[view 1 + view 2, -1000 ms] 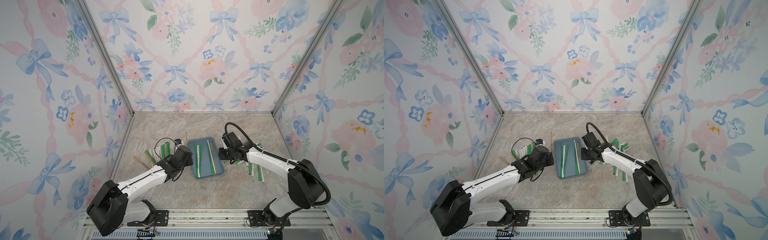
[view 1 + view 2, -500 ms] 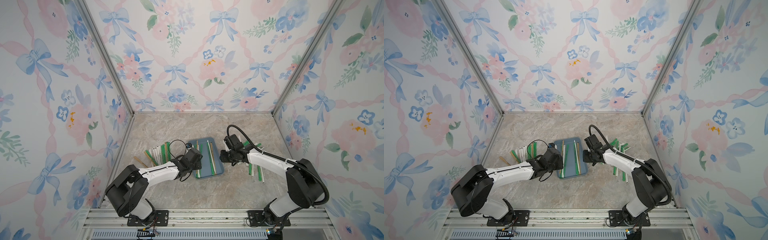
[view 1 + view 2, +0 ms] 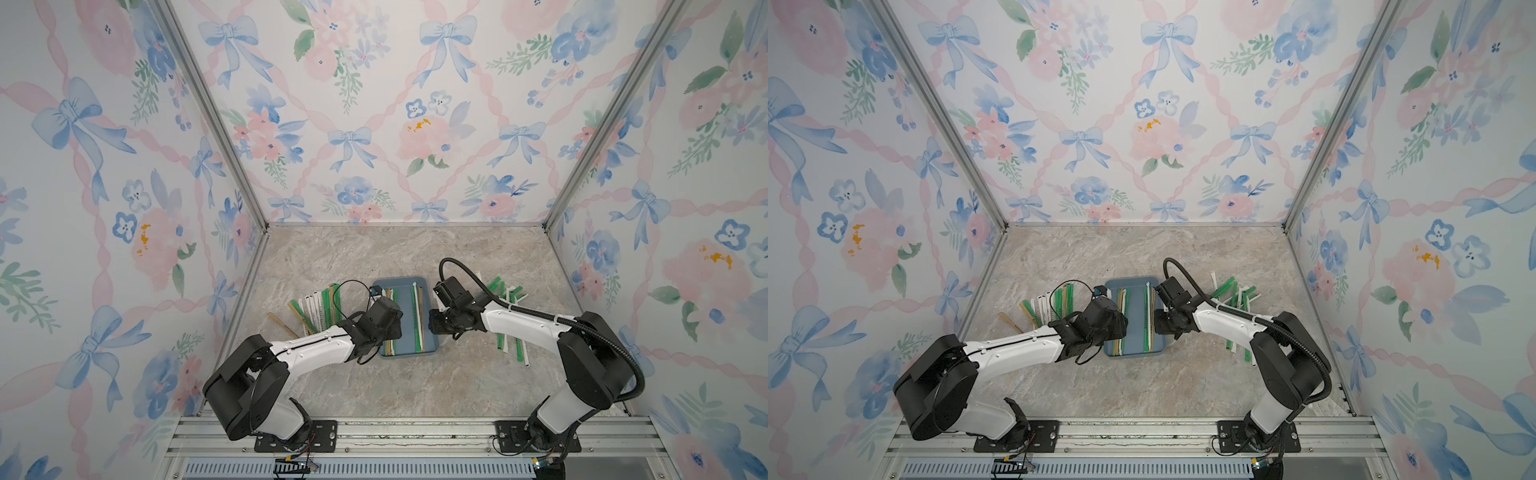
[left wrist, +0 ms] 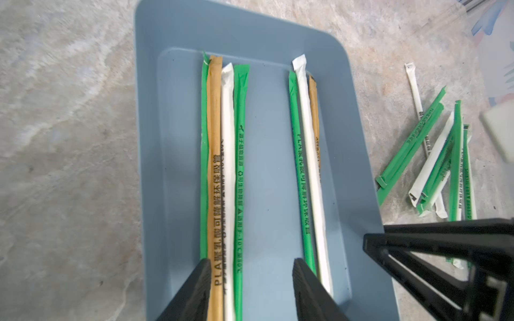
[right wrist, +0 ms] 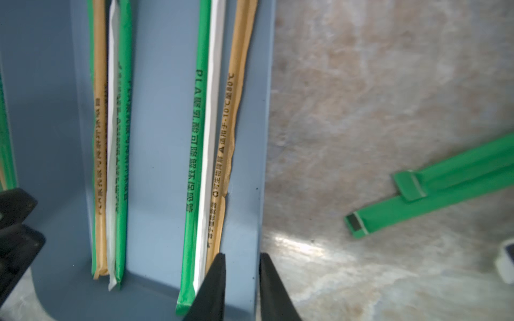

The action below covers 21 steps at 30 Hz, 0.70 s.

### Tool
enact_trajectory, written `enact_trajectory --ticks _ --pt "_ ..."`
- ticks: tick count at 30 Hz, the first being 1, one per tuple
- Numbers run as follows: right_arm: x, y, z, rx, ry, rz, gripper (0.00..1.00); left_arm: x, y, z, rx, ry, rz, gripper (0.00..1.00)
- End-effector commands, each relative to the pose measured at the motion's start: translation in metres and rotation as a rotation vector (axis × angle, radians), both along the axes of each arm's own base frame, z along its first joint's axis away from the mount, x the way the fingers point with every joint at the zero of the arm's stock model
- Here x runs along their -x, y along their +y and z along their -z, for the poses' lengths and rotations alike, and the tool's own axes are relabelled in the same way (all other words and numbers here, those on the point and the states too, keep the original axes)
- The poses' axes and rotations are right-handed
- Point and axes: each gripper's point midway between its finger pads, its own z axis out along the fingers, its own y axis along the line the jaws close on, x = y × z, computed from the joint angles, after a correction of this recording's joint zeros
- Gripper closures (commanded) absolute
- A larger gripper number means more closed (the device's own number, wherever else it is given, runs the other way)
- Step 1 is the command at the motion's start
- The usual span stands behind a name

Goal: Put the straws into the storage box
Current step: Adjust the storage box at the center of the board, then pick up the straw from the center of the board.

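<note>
The storage box (image 3: 405, 320) (image 3: 1136, 320) is a slate-blue tray between my arms. Two rows of straws lie lengthwise in it: a left row (image 4: 222, 166) of green, tan and white, and a right row (image 4: 304, 166) (image 5: 211, 125). My left gripper (image 4: 251, 262) (image 3: 394, 332) hangs open over the box's near end, its jaws either side of the left row and gripping nothing. My right gripper (image 5: 242, 257) (image 3: 434, 326) is part open over the box's right rim (image 5: 258, 194), one finger inside and one outside.
Loose straws lie fanned on the marble floor left of the box (image 3: 320, 307) (image 3: 1046, 307), with one tan straw (image 3: 282, 326) further left. Another pile lies to the right (image 3: 509, 299) (image 4: 434, 166) (image 5: 445, 189), partly under my right arm. Patterned walls enclose three sides.
My left arm swung right from the loose straws to over the box and its jaws opened, leaving a row of straws in the box's left half. The right arm moved down and a little left.
</note>
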Motion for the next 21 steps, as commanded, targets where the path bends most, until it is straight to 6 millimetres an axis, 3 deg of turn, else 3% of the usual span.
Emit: enact_trajectory --ticks 1,7,12,17,21 --pt "-0.001 0.003 -0.011 0.012 -0.013 0.005 0.71 -0.001 0.009 -0.01 -0.037 -0.057 0.004 0.46" --pt "-0.013 -0.054 -0.025 0.086 -0.058 0.134 0.67 -0.001 0.014 -0.014 -0.047 -0.079 -0.004 0.41" --pt "-0.023 -0.127 -0.036 0.138 -0.082 0.261 0.66 0.002 0.011 -0.011 -0.052 -0.069 0.023 0.37" --pt "-0.016 -0.197 -0.03 0.204 -0.046 0.369 0.65 0.002 0.01 -0.01 -0.066 -0.078 0.033 0.33" --pt "-0.009 -0.234 -0.024 0.201 -0.029 0.458 0.65 0.002 0.01 -0.011 -0.071 -0.084 0.036 0.31"
